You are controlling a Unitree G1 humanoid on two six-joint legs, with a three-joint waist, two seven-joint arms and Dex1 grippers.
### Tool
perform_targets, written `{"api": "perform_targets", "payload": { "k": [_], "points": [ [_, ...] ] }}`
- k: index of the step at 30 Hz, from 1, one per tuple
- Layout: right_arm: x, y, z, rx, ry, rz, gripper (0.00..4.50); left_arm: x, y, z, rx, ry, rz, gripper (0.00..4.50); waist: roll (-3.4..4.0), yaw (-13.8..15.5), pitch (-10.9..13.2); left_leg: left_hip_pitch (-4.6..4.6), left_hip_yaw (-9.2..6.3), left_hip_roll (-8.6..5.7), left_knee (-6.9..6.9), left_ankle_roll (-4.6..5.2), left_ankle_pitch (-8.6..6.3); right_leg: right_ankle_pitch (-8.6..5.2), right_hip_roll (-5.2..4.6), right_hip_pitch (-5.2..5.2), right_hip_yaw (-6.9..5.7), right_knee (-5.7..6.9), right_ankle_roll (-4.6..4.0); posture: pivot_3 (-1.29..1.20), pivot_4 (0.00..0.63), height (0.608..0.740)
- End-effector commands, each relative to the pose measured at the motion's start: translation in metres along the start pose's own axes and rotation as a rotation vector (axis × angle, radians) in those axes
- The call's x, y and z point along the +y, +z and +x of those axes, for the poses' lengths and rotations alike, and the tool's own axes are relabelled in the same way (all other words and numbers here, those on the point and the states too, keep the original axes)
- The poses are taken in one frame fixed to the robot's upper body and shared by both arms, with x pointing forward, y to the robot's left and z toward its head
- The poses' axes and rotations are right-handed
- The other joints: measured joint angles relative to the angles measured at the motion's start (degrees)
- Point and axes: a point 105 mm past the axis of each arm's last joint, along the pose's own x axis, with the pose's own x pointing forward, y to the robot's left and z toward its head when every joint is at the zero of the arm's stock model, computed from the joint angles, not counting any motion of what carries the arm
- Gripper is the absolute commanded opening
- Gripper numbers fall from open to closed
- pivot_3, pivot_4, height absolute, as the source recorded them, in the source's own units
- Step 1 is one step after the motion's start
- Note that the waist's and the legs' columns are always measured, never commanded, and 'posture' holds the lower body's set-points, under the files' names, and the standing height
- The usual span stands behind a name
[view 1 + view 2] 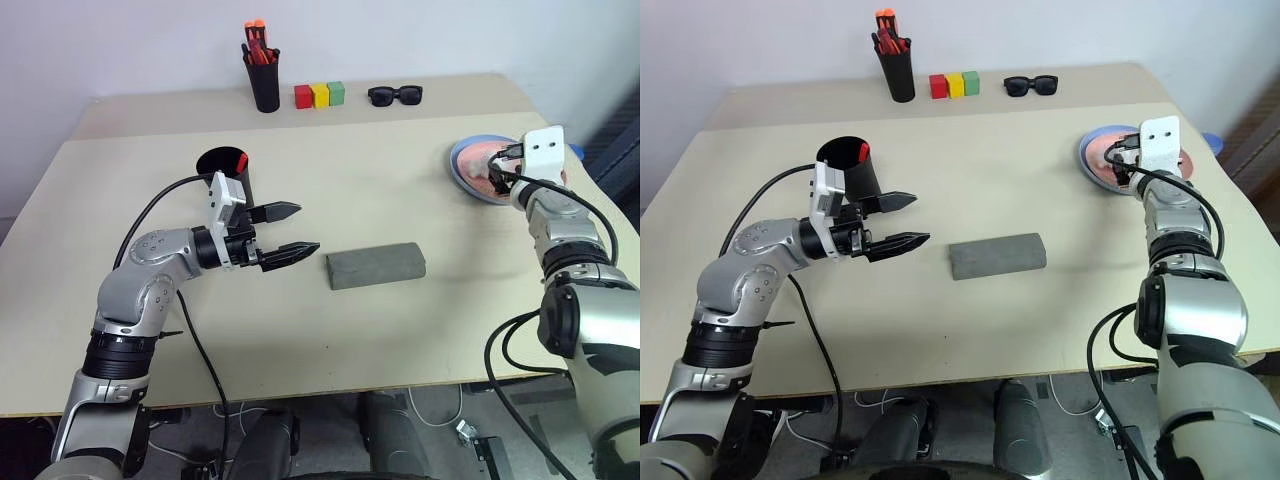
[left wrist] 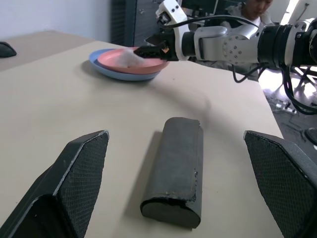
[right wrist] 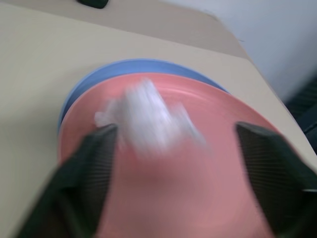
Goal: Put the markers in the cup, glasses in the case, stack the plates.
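Plates [image 1: 470,160]: I see the pink plate [image 3: 198,163] stacked on the light blue plate [image 3: 114,72] at the right edge of the head views, on the tabletop [image 1: 400,340]. A whitish patch lies on the pink one; I cannot tell what it is. My right claw [image 3: 176,168] hovers over the pink plate with its two fingers partly open and still opening, the whitish patch between them.

Case [image 1: 376,266]: the grey case lies shut at the centre of the frame, long side running left to right, well apart from the plates.

Cup [image 1: 226,172]: the wide black cup stands upright left of centre, with a red tip showing above its rim. I cannot tell which markers are inside.

Left claw [image 1: 295,232]: it hangs well above the tabletop between cup and case, pointing toward the case, its fingers [image 2: 74,178] spread apart and empty.

Along the top of the frame stand a narrow black pen pot [image 1: 264,80] holding orange-capped red pens, three blocks [image 1: 319,95] in red, yellow and green, and chunky black sunglasses [image 1: 395,95].
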Motion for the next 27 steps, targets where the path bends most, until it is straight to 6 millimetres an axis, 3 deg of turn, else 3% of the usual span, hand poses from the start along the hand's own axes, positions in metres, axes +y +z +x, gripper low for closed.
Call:
{"api": "perform_targets", "payload": {
  "k": [1,3,5,9,12,15,17,19,24,27],
  "points": [
    [-0.017,0.019,-0.001,-0.059,-0.062,-0.041,4.48,-0.003,0.012,0.000,-0.017,-0.016,0.035,4.50,0.00,0.07,0.00,0.00,0.00,0.00,0.00,0.00,0.00,0.00,0.00,0.00,0.00,0.00,0.00,0.00,0.150,0.740],
    [-0.022,0.028,-0.002,-0.095,-0.083,-0.029,4.48,-0.003,0.013,0.000,-0.017,-0.014,0.036,4.50,0.00,0.19,0.00,0.00,0.00,0.00,0.00,0.00,0.00,0.00,0.00,0.00,0.00,0.00,0.00,0.00,0.150,0.740],
    [-0.015,0.047,-0.003,-0.185,-0.016,0.064,4.48,-0.001,0.013,-0.001,-0.016,-0.006,0.037,4.50,0.00,0.23,0.00,-0.01,0.00,0.00,0.00,0.00,0.00,0.00,0.00,0.00,0.00,-0.01,0.00,0.00,0.150,0.740],
    [0.015,0.080,-0.013,-0.400,0.250,0.194,4.48,0.002,0.013,-0.006,-0.010,0.013,0.035,4.50,0.00,-0.25,0.00,0.01,0.01,0.01,-0.02,0.00,0.00,0.00,0.00,0.00,0.00,-0.02,0.00,0.00,0.150,0.740],
    [0.059,0.095,-0.052,-0.563,0.624,0.160,4.48,0.005,0.013,-0.016,0.004,0.047,0.043,4.50,-0.02,-0.30,-0.01,0.03,-0.06,0.06,-0.08,0.00,0.00,-0.01,0.03,-0.01,-0.02,0.00,0.00,0.00,0.150,0.740],
    [0.086,0.095,-0.099,-0.602,0.936,0.189,4.48,0.005,0.015,-0.025,0.006,0.080,0.051,4.50,0.00,0.23,-0.01,-0.01,-0.13,0.13,-0.14,0.00,0.00,-0.01,0.06,-0.04,-0.07,0.00,0.00,0.00,0.150,0.740],
    [0.107,0.084,-0.134,-0.550,1.165,0.174,4.48,0.001,0.019,-0.033,-0.020,0.097,0.041,4.50,0.04,0.46,0.00,-0.06,-0.13,0.14,-0.15,-0.01,0.00,-0.01,0.04,-0.10,-0.07,-0.02,0.00,0.00,0.150,0.740],
    [0.120,0.071,-0.159,-0.517,1.286,0.107,4.48,-0.004,0.019,-0.038,-0.028,0.111,0.033,4.50,0.03,0.63,0.00,-0.10,-0.15,0.15,-0.13,0.00,0.00,-0.01,0.02,-0.13,-0.06,-0.02,0.00,0.00,0.150,0.740],
    [0.138,0.058,-0.192,-0.504,1.417,0.022,4.48,-0.018,0.012,-0.063,0.002,0.133,0.037,4.50,0.02,0.44,-0.01,0.06,-0.02,0.19,-0.08,-0.05,0.02,-0.01,0.03,-0.01,-0.06,0.01,0.00,0.00,0.150,0.740],
    [0.138,0.052,-0.195,-0.482,1.430,-0.014,4.48,-0.022,0.009,-0.077,0.015,0.160,0.038,4.50,0.02,0.56,-0.01,0.10,0.04,0.40,-0.07,-0.05,0.02,-0.01,0.09,0.00,-0.06,0.02,-0.02,0.00,0.150,0.740]
  ]
}}
